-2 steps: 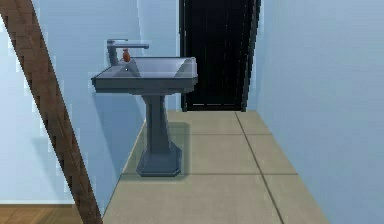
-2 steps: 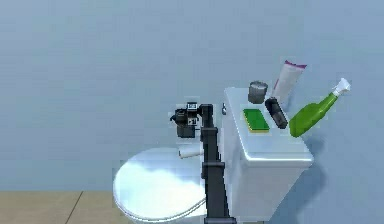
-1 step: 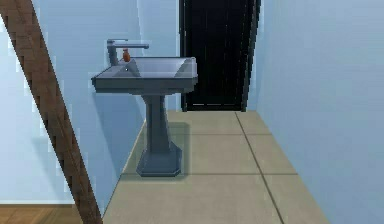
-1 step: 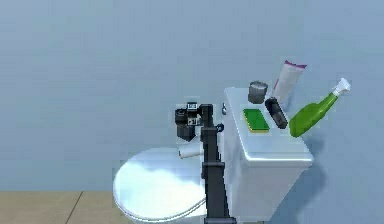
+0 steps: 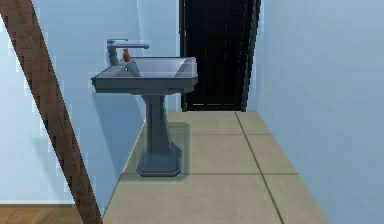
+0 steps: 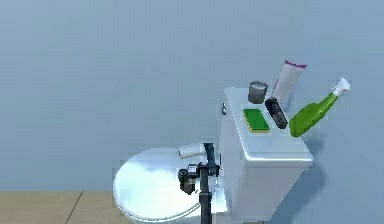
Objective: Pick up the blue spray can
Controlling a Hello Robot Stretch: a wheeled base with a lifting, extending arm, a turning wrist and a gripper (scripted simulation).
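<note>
Pincer (dark) near toilet tank

The pedestal sink is slate blue-grey, and a small orange-red thing sits on its rim. At the sink's one o'clock the door is near black. The walls are pale blue, the floor is beige in large tiles, and the beam at nine o'clock is brown.

The toilet tank is pale grey-white. On it lies a bright green pad, with a dark cylinder at the pad's three o'clock. A lime bottle has a white nozzle, and a white tube has a pink band. The gripper is black.
</note>
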